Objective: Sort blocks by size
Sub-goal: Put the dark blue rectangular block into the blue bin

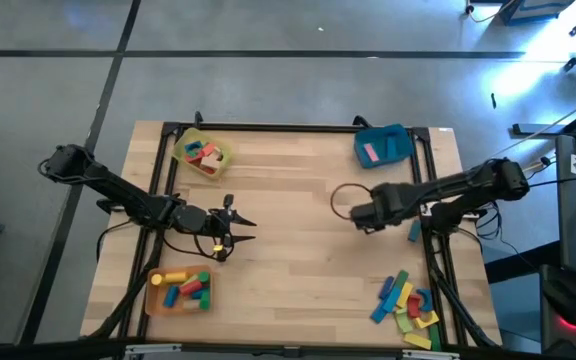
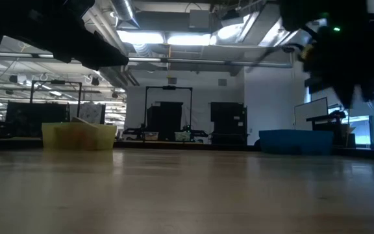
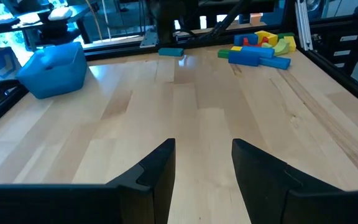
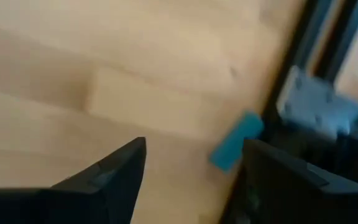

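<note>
yellow tray (image 1: 200, 152), blue tray (image 1: 385, 145), orange tray (image 1: 178, 291)

No readable text, label, brand, number or sign anywhere in these views.

Three trays (yellow (image 1: 201, 152), blue (image 1: 386, 143), orange (image 1: 179, 290)), two arms, many blocks (image 1: 405, 303).

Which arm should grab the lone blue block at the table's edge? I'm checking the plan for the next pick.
Probably the right. Its open gripper hangs close to the blue block, which lies just ahead of its fingers. The left gripper, also open, sits far across the table.
</note>
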